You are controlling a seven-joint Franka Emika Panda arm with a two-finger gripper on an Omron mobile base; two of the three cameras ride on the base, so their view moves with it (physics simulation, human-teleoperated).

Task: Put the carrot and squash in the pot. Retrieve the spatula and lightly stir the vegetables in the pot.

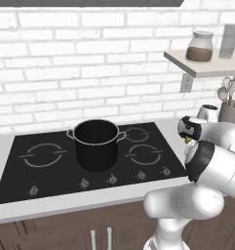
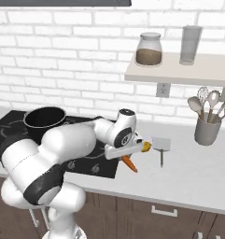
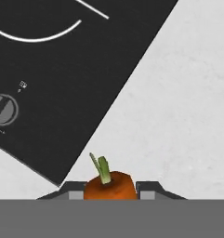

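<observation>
Item: tapered orange carrot (image 2: 129, 163) with green stalk, pinched in the part-closed tool (image 2: 132, 153) above the pale worktop (image 2: 188, 172); risk: slipping free before reaching the far-left round black pot (image 2: 45, 119).

I'm looking at a white brick wall (image 1: 65, 63) running behind a pale grey counter (image 2: 193, 179). Dark wood cabinets (image 1: 50, 234) are sitting beneath it, and a light shelf (image 2: 179, 72) is hanging on the wall.
</observation>
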